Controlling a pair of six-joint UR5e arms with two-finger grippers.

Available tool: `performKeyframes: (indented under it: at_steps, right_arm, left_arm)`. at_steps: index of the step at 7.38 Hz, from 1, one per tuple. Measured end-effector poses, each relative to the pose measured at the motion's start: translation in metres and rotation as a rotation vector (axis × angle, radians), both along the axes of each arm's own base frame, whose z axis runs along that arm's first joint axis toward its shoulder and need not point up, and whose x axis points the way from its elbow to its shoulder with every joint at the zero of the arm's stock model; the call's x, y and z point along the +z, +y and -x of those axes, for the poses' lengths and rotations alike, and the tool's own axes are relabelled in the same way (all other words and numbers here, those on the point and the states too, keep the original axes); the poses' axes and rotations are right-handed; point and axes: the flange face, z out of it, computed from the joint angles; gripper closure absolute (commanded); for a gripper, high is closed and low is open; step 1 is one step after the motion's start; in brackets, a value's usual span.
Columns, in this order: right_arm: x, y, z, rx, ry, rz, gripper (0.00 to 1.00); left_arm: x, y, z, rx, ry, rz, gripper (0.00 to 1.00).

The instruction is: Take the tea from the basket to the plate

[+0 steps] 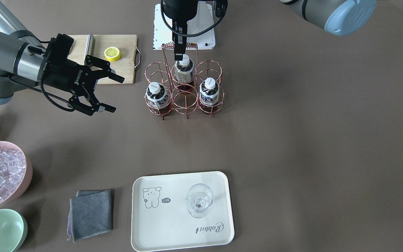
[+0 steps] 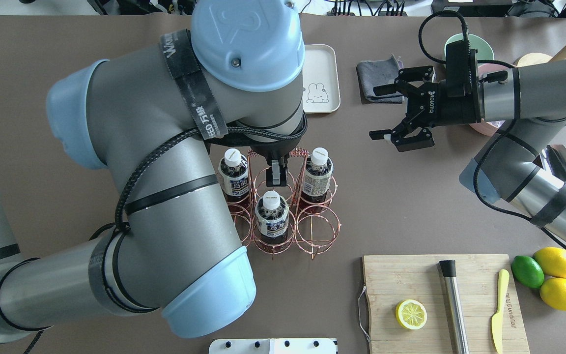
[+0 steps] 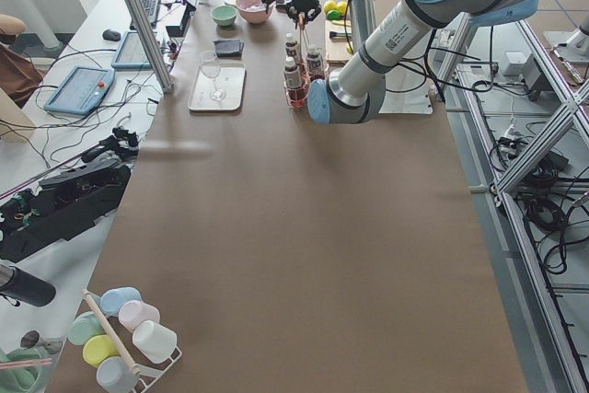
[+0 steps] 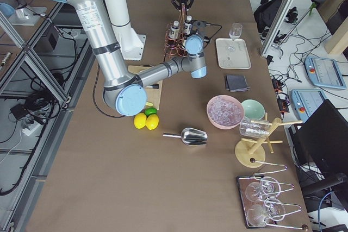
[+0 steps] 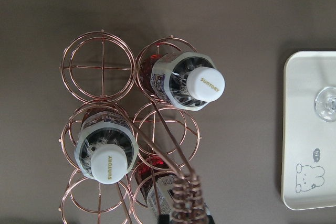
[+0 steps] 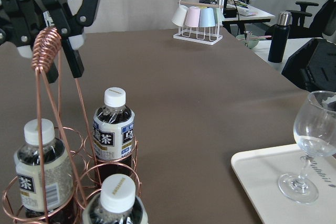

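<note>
Tea (image 1: pixel 183 71) bottles stand in the basket (image 1: pixel 186 101), upper centre. Left gripper (image 1: pixel 178 56) grips the basket's handle; right gripper (image 1: pixel 117 94) spread, upper left. Likely liquid-heavy, slick (thin plastic): grasp below the cap.

Three tea bottles (image 6: pixel 114 129) in the basket (image 6: pixel 45 45); wine glass (image 6: pixel 314 129) upright on the plate (image 6: pixel 252 182).

Bright even overhead light, soft short shadows, sharp focus, faint glare on arm joints, slight wide-angle edge distortion

Left end effector (image 6: pixel 65 73) vertical, closed on the basket handle, right end effector (image 1: pixel 117 94) horizontal, spread
</note>
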Motion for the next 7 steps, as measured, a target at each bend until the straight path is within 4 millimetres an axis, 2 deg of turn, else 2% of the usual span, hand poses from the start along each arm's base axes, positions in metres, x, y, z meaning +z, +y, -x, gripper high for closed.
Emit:
performKeyframes:
  at_steps: [2, 4, 7]
  right_arm:
    - [-0.012, 0.024, 0.026, -0.090, -0.062, 0.074, 0.00]
    - [-0.016, 0.042, 0.044, -0.143, -0.099, 0.109, 0.01]
    - [-0.012, 0.052, 0.066, -0.153, -0.099, 0.097, 0.01]
  left_arm:
    - [0.000, 0.000, 0.001, -0.001, 0.000, 0.000, 1.00]
    - [0.001, 0.001, 0.002, -0.001, 0.001, 0.000, 1.00]
    - [0.002, 0.002, 0.003, -0.003, 0.004, 0.001, 1.00]
